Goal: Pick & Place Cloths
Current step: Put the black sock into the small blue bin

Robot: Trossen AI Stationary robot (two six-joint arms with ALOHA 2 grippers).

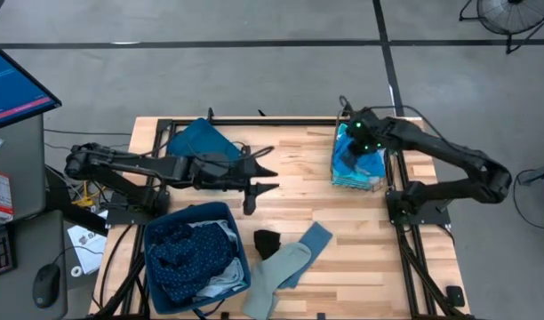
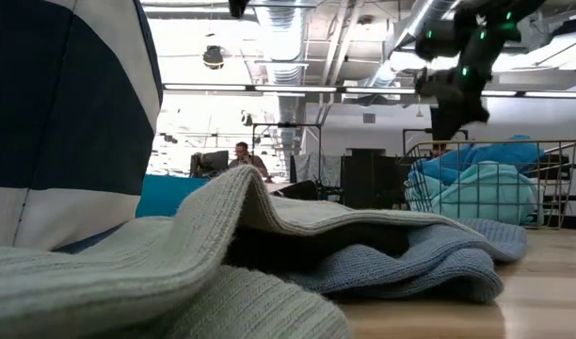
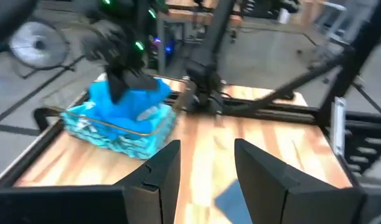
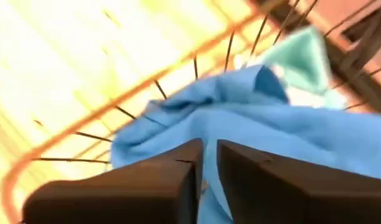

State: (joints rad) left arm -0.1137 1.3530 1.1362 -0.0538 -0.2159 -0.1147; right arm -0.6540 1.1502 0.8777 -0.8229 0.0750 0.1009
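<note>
Cloths, several, soft fabric.

- Bright blue cloth [image 1: 354, 158]: heaped in wire basket [image 1: 336, 178] at table's right rear, over turquoise cloth [image 2: 486, 188]. Bunched and rumpled; judged light, limp, non-slip, best pinched at a raised fold.
- Grey-green sock [image 1: 274, 274] and grey-blue sock [image 1: 309, 244]: flat and overlapping at front centre, beside small dark cloth [image 1: 267, 241]. Knit, thick, floppy; judged easiest gripped at a free end or across the doubled overlap.
- Navy dotted cloth [image 1: 185, 252]: piled in bin [image 1: 155, 222] at front left, with paler pieces alongside.
- Teal cloth [image 1: 201, 138]: on table's left rear, partly under left arm.

Right gripper [image 4: 206, 163]: low over basket, just above bright blue cloth; fingers a narrow slit apart, nothing visibly between them.

Left gripper [image 1: 265, 178]: mid-table, well clear of all cloths; fingers partly open, empty.

Table [image 1: 299, 200]: pale wood.
</note>
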